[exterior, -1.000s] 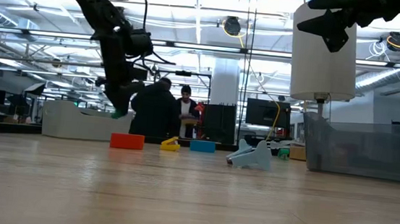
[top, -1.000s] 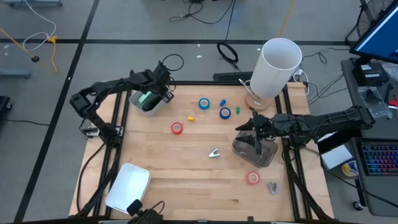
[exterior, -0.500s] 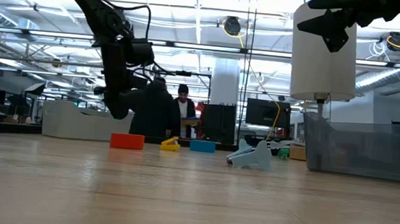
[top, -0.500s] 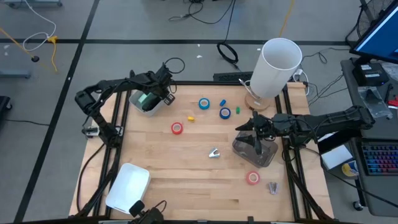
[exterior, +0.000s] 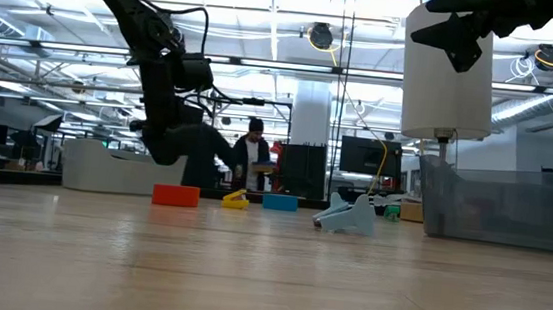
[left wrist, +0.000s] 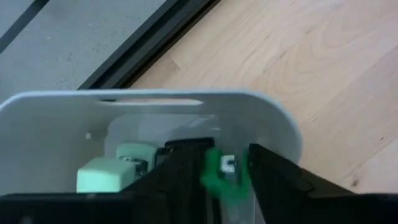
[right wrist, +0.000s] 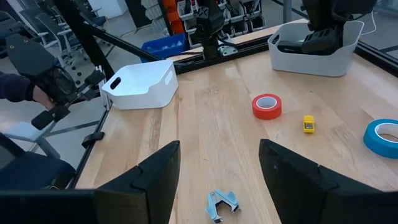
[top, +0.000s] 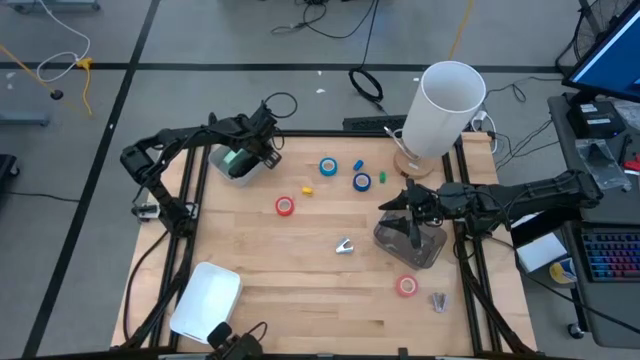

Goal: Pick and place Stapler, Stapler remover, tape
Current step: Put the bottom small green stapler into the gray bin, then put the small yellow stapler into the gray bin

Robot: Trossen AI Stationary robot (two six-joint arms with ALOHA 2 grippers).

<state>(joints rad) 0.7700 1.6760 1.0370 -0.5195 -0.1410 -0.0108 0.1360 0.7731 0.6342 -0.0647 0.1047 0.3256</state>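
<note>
No writing, label or number can be read on anything.

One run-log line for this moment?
left gripper in white bin, green item between fingers | right gripper open above clear bin

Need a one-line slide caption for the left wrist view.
Left gripper inside the white bin, fingers either side of a green item, pale green block alongside.

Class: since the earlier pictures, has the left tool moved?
Yes. The left tool lowered slightly into the grey plastic bin.
</note>
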